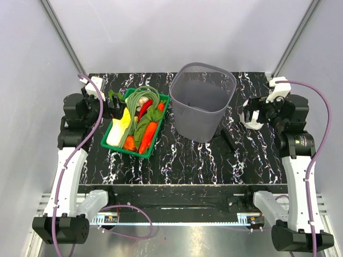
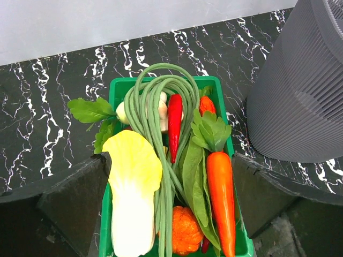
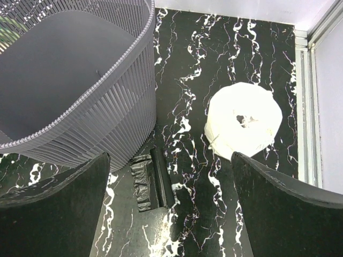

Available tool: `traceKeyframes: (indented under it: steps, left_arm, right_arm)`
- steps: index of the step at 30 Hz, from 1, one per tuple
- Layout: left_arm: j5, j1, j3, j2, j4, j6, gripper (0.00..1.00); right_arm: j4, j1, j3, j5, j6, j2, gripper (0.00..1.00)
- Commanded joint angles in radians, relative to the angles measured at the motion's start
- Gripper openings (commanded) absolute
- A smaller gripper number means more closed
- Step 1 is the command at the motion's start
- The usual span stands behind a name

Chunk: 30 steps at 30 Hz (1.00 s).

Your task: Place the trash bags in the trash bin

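Note:
A tall grey mesh trash bin [image 1: 206, 126] stands at the middle back of the table; its wall [image 3: 102, 118] fills the upper left of the right wrist view and its side [image 2: 300, 91] shows in the left wrist view. One folded black trash bag [image 1: 228, 141] lies flat on the table just right of the bin's base, and this trash bag [image 3: 153, 179] sits between my right fingers' line and the bin. My right gripper [image 3: 169, 214] hangs open above it, holding nothing. My left gripper [image 2: 169, 209] is open over the vegetable crate, also holding nothing.
A green crate [image 2: 120, 85] of toy vegetables stands left of the bin, the same crate [image 1: 105, 142] seen from above. A white roll [image 3: 244, 120] lies right of the trash bag, near the table's right edge and frame post. The marbled black tabletop [image 1: 187, 166] stretches in front.

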Motion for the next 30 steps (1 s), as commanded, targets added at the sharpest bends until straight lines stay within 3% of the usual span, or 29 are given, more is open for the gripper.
traceKeyframes:
  steps: [1, 14, 26, 30]
  left_arm:
    - [-0.030, -0.001, 0.002, -0.025, 0.051, 0.020, 0.99]
    - [-0.043, -0.002, -0.010, -0.053, 0.013, 0.044, 0.99]
    - [0.035, -0.001, 0.056, -0.104, -0.270, 0.279, 0.99]
    - [-0.055, -0.001, -0.027, -0.047, -0.236, 0.331, 0.99]
  right_arm:
    - [0.018, -0.003, -0.005, -0.036, -0.015, -0.017, 1.00]
    - [-0.020, -0.004, -0.002, -0.063, -0.026, -0.013, 1.00]
    - [-0.290, -0.003, 0.081, -0.162, -0.165, -0.016, 1.00]
    - [-0.304, -0.003, 0.044, -0.123, -0.217, -0.031, 1.00]
